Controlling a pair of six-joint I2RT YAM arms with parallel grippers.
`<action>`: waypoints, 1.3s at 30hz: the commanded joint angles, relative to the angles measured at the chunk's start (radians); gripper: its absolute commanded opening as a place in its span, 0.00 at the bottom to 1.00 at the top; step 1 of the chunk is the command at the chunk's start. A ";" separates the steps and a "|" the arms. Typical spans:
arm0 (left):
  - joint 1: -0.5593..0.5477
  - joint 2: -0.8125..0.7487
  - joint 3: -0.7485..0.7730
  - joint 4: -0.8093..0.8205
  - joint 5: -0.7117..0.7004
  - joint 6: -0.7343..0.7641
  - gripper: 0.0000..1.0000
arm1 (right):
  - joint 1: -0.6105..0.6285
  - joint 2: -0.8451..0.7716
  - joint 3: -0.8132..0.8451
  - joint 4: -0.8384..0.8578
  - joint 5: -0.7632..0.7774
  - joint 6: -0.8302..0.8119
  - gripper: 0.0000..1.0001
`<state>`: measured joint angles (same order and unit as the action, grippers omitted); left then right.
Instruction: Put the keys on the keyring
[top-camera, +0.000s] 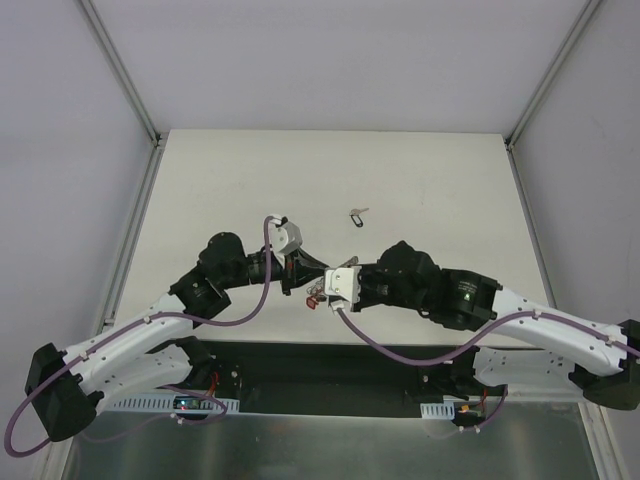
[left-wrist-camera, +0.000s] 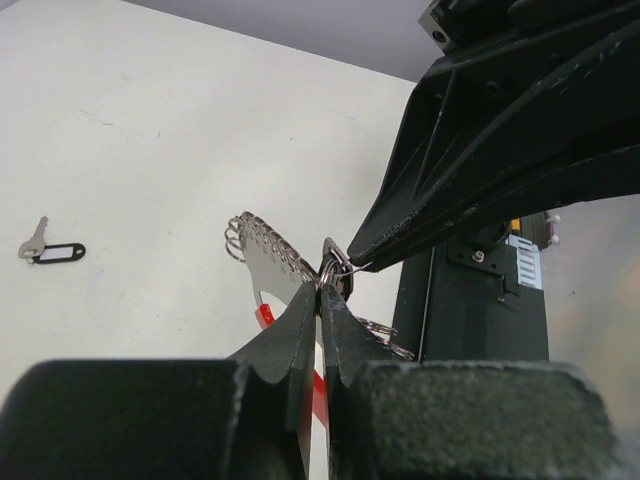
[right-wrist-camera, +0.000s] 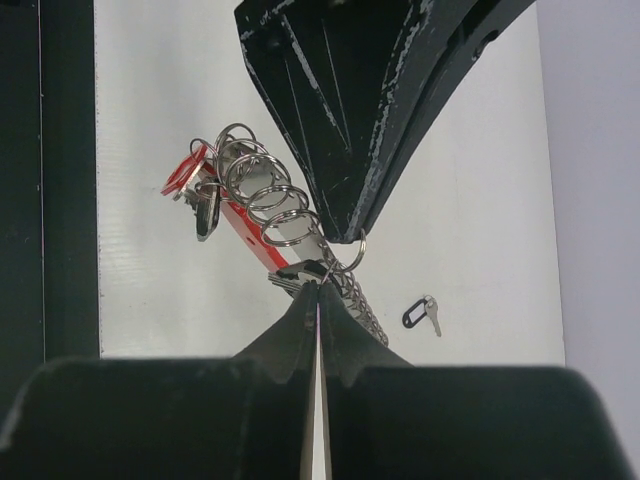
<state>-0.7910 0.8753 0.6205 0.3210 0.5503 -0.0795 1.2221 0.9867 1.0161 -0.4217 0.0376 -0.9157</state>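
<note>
Left fingers (left-wrist-camera: 295, 325): pressed together, tips shut at a small silver loop on the grey side of the keyring. Whether they nip loop or key head is hard to make out.

Right fingers (right-wrist-camera: 345, 335): pressed together, pinching the same grey side from the opposite direction, tip to tip with the left pair.

Keyring (right-wrist-camera: 268, 198), D-shaped, glossy red arc with grey beaded metal coils: held between both pairs of fingers over the near-middle of the worktop. In the left wrist view the red arc shows only in slivers, the rest hidden behind fingers.

Red oval plastic tag (right-wrist-camera: 185, 170) with a small silver key (right-wrist-camera: 207, 215): hanging at the keyring's far end. Further keys there cannot be counted.

Loose silver key with black-rimmed oval tag (top-camera: 358, 214): flat on the worktop, well apart from the keyring.

Worktop (top-camera: 430, 190): pale, matt.
</note>
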 joint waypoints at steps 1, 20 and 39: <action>0.010 -0.041 -0.031 0.217 -0.058 -0.080 0.00 | 0.007 0.018 -0.022 0.046 -0.005 0.029 0.01; 0.010 -0.179 -0.116 0.073 -0.168 0.046 0.47 | 0.004 0.035 0.030 0.063 0.097 -0.046 0.01; 0.022 -0.368 0.113 -0.678 -0.914 -0.066 0.99 | -0.256 0.243 0.160 -0.002 0.053 0.135 0.01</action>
<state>-0.7898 0.4969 0.6582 -0.1989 -0.1928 -0.0719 1.0103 1.2098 1.0962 -0.4160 0.0986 -0.8589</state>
